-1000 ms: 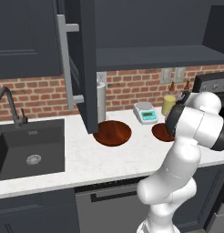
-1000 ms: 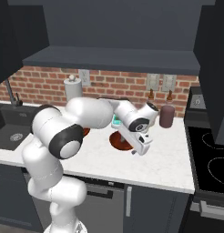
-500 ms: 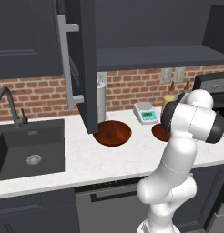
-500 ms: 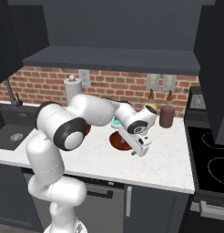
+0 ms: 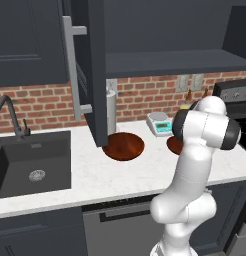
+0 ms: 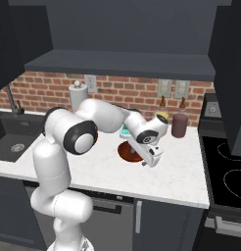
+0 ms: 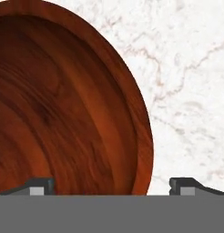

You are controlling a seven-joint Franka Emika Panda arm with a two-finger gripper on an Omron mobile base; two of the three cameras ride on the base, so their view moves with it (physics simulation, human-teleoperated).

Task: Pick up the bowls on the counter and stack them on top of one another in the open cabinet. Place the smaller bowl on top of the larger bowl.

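The smaller bowl (image 7: 63, 104) is a glossy reddish-brown dish whose right rim lies between my two fingertips (image 7: 41, 185). My gripper (image 7: 111, 187) is open and hangs just above that rim on the white counter (image 7: 191, 82). From the right base, the gripper (image 6: 151, 159) points down at the near right edge of the smaller bowl (image 6: 127, 152). The larger bowl (image 5: 124, 146) sits on the counter (image 5: 95, 180) under the open cabinet (image 5: 170, 62). The arm half hides the smaller bowl (image 5: 174, 145) to its right.
A white kitchen scale (image 5: 159, 122) stands behind the bowls, and a paper towel roll (image 5: 111, 107) is by the cabinet door (image 5: 95, 75). A dark canister (image 6: 179, 125) stands at the back right. The sink (image 5: 30, 162) is at left and the stove (image 6: 230, 166) at right.
The hand has sunk slightly toward the smaller bowl's rim, and the elbow has shifted a little. The jaws stay open and the bowls have not moved.
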